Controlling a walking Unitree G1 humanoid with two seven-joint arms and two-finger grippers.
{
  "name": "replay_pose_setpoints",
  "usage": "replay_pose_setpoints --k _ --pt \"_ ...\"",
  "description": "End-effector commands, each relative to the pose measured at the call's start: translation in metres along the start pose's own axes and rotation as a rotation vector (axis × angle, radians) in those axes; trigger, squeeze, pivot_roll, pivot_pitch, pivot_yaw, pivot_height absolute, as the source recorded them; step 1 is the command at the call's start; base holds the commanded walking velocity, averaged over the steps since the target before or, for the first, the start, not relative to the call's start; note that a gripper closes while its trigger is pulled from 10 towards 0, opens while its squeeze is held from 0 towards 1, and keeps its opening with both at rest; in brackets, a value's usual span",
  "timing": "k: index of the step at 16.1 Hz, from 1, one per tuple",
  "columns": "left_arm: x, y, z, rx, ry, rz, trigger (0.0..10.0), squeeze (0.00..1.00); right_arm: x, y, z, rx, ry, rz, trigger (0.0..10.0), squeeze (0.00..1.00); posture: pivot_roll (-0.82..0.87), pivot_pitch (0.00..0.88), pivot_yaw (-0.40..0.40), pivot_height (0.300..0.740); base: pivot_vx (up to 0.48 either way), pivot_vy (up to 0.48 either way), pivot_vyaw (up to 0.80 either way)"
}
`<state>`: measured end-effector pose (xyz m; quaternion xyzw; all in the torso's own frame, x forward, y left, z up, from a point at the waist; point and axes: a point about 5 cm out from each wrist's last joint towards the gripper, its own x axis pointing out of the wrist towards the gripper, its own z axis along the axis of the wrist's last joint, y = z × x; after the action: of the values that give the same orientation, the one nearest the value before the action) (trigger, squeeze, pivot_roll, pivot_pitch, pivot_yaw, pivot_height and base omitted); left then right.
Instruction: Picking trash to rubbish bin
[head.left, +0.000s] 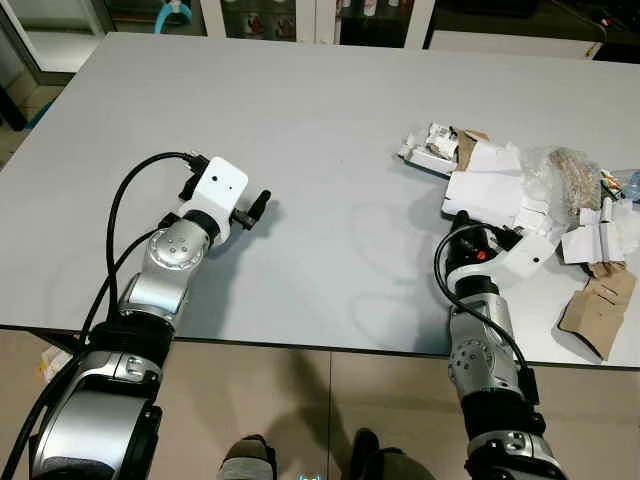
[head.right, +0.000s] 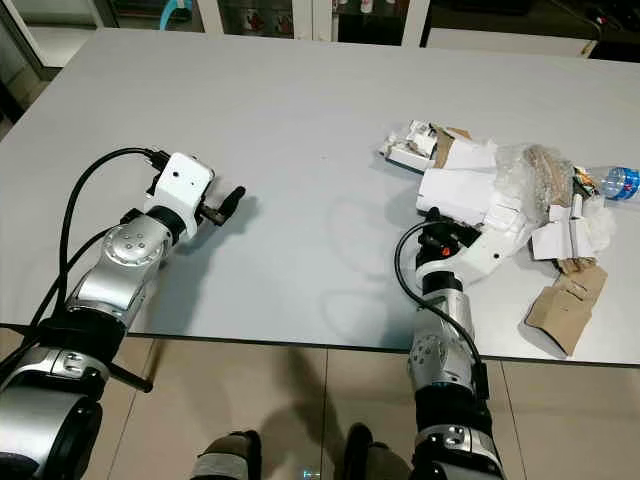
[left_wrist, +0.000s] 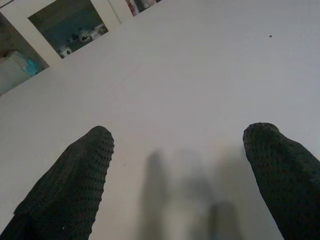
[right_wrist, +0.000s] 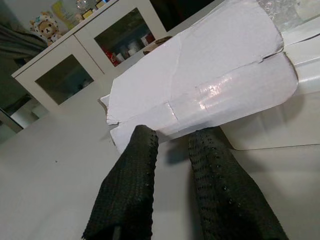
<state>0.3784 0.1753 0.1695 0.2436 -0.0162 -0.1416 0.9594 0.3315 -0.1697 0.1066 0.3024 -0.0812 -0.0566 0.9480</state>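
at 3 o'clock on the desk, right end effector nearly closed at white cardboard edge, likely to pinch; left end effector open, idle at 9.

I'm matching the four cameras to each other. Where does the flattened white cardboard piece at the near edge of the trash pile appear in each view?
Left eye: white cardboard, right of centre, just beyond the right gripper.
Right eye: same, right of centre.
Left wrist: not in it.
Right wrist: upper middle, fingertips at its edge.
Shared landmark: grey table.
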Motion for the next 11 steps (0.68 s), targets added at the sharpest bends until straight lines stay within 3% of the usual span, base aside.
replay_pose_setpoints --k 1,4,11 --pt "0.002 0.0 0.002 0.006 -0.005 -0.009 10.0 0.0 -0.013 -0.018 -0.023 0.029 0.117 -0.095 10.0 0.0 0.4 0.198 0.004 0.74 0.0 0.0 0.0" --pt "0.002 0.0 0.003 -0.006 -0.011 -0.007 10.0 0.0 -0.014 -0.018 -0.022 -0.015 0.105 -0.088 10.0 0.0 0.4 0.201 0.004 0.74 0.0 0.0 0.0" --pt "-0.002 -0.014 0.017 -0.151 -0.162 0.009 10.0 0.0 -0.016 -0.001 0.005 -0.34 -0.02 0.027 10.0 0.0 0.38 0.204 -0.015 0.74 0.0 0.0 0.0"
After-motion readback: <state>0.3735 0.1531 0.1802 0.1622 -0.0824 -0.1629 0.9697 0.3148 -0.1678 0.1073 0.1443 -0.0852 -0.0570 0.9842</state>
